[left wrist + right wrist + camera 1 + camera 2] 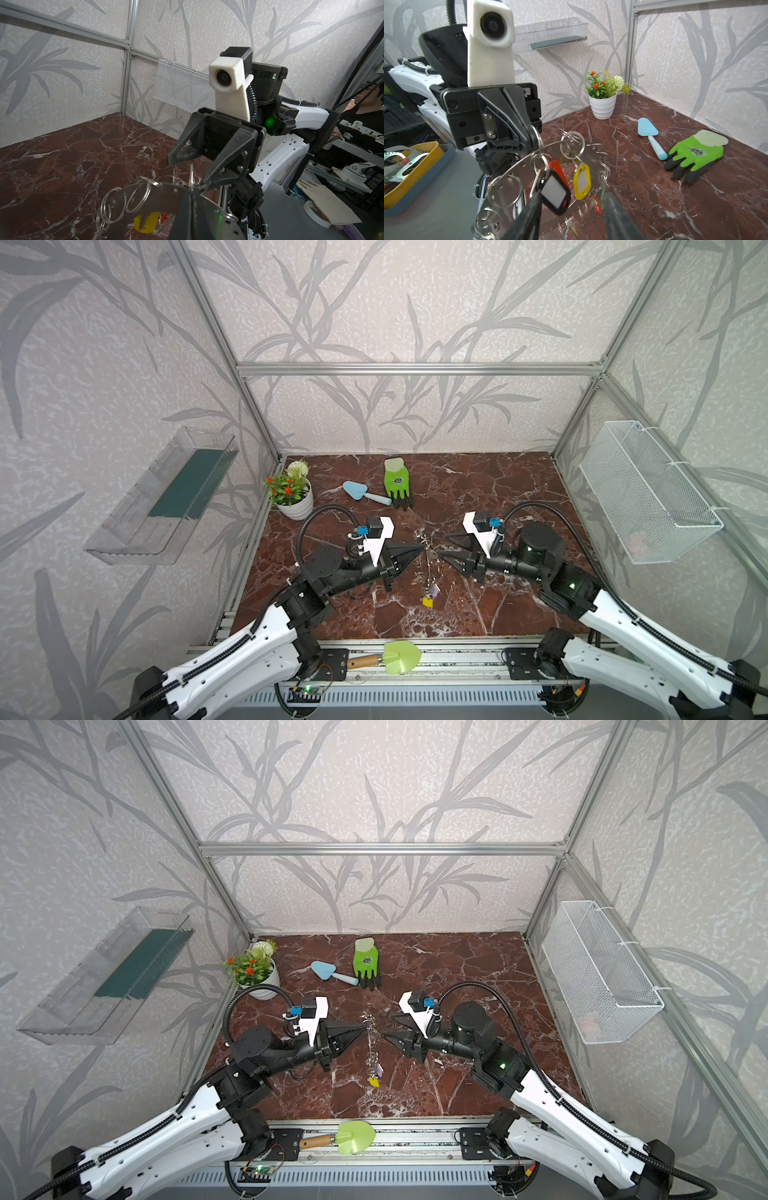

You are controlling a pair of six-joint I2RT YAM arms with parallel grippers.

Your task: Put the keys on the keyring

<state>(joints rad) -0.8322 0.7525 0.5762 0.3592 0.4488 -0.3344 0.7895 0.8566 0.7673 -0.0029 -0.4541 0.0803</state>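
Red-brown marbled table (498, 497): hard, glossy slab with white veins.

Black, wedge-shaped left gripper (419, 549): jaws pressed together on the rim of the keyring (591, 153), carrying it above mid-table. Matching right gripper (444, 546): facing it from just beside the ring, jaws parted to a middling gap, nothing between them.

White flowerpot (296, 506), green glove (397, 483), blue trowel (357, 490): at the far side of the table, well apart from the work.

Keyring, detail: large flat disc of grey brushed metal with a wide round hole, rim drilled with small holes; held upright, edge-on in both top views. Judged stiff, fairly heavy for its thinness, and smooth enough to swivel in a narrow pinch. Best taken flat across bare rim between holes, never by a dangling ring.

Small silver keys (536, 184): several already hanging from the rim, with thin, hard blades and oblong plastic tags, among them a black tag (555, 192) with white label, a yellow tag (581, 182) and a red tag (557, 166). Judged light, free-swinging, prone to tangle; safer pinched by the tag or flat bow than by the slick blade. Lowest tags close to the table; touching or not, impossible to tell.

Bright wire split rings (604, 173): springy coils, some empty, crowded along the rim. Tight-wound, likely needing a coil end pried open for threading.
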